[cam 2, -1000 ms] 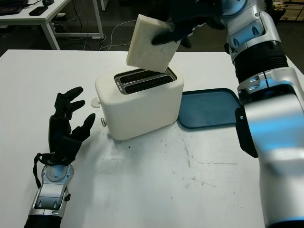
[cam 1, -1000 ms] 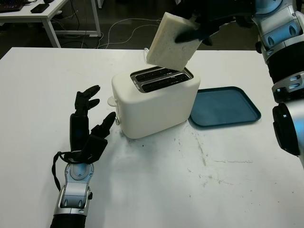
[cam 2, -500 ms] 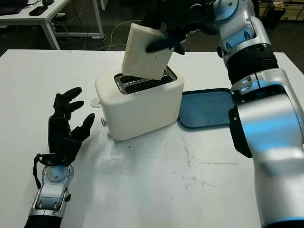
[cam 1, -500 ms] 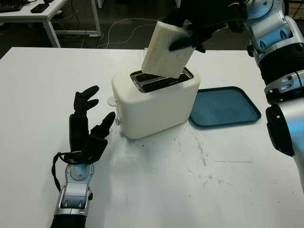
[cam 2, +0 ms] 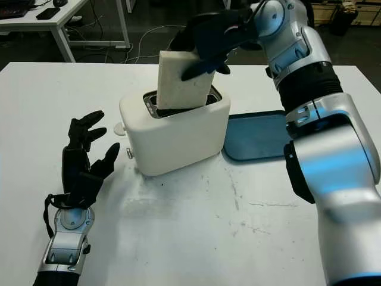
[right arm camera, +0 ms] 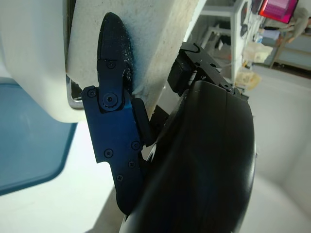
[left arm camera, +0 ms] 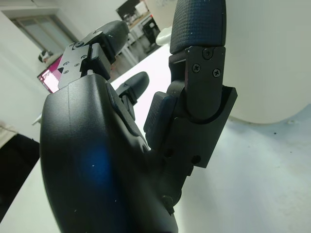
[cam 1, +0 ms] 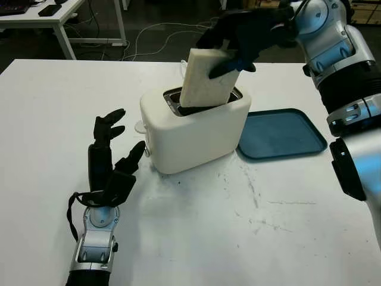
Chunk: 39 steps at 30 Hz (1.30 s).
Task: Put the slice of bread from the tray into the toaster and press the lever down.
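Bread (cam 1: 205,77) partly down in toaster (cam 1: 193,128) slot, gripped at upper edge by right hand (cam 1: 244,36). Left hand (cam 1: 110,158) open beside toaster, above table (cam 1: 238,238). Tray (cam 1: 280,134) nearby.

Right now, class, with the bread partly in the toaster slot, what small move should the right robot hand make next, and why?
Probably lower the bread slice straight down, then release. The right robot hand grips its upper part, its lower edge is inside a slot of the toaster, and most of it stands above the top. The left robot hand is open beside the toaster.
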### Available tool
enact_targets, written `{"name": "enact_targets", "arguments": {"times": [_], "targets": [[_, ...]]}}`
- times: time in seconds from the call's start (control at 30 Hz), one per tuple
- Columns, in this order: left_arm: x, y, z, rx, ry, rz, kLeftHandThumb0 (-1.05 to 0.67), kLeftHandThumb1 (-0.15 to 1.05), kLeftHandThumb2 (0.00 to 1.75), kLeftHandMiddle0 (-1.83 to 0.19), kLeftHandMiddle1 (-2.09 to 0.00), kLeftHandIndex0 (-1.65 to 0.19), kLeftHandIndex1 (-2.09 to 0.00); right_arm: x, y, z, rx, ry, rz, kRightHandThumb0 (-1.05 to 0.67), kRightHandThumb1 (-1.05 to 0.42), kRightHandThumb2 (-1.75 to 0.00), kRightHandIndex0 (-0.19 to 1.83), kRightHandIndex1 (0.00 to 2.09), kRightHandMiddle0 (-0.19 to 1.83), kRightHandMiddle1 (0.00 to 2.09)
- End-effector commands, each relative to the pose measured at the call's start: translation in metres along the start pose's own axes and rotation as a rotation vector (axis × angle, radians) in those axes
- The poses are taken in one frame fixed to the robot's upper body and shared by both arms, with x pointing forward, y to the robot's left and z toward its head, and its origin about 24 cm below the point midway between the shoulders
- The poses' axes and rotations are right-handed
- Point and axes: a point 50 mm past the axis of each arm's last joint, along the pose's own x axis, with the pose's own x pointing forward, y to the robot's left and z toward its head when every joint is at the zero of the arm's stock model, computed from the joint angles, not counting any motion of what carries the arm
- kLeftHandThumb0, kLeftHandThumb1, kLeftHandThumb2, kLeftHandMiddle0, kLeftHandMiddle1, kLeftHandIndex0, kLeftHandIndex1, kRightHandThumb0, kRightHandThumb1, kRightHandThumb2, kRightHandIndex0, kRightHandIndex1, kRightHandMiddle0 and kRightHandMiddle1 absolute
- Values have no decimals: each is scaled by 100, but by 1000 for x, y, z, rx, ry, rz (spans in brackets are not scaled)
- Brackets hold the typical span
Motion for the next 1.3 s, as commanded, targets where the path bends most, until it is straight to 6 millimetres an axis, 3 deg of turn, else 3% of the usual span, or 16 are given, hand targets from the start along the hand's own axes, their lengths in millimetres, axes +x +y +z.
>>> {"name": "enact_targets", "arguments": {"times": [0.0,0.57,1.07,1.27], "targets": [[-1,0,3,6,-19,2,-105,92,38,0,-110,0,-87,-1,4,-3,-30,7,-17,-47,-92,-39,109,175,87,175],[-1,-1,2,-5,-15,6,-105,92,36,0,-110,0,-89,2,15,-9,-141,-2,-46,-45,-92,-38,103,175,80,175],[-2,-1,2,-1,-20,8,-105,92,37,0,-111,0,-90,5,21,-8,-201,43,38,-44,-92,-35,102,175,77,175],[-3,0,3,5,-19,6,-105,92,38,0,-110,0,-88,6,25,-7,-231,24,52,-62,-92,-20,84,170,74,149]]}}
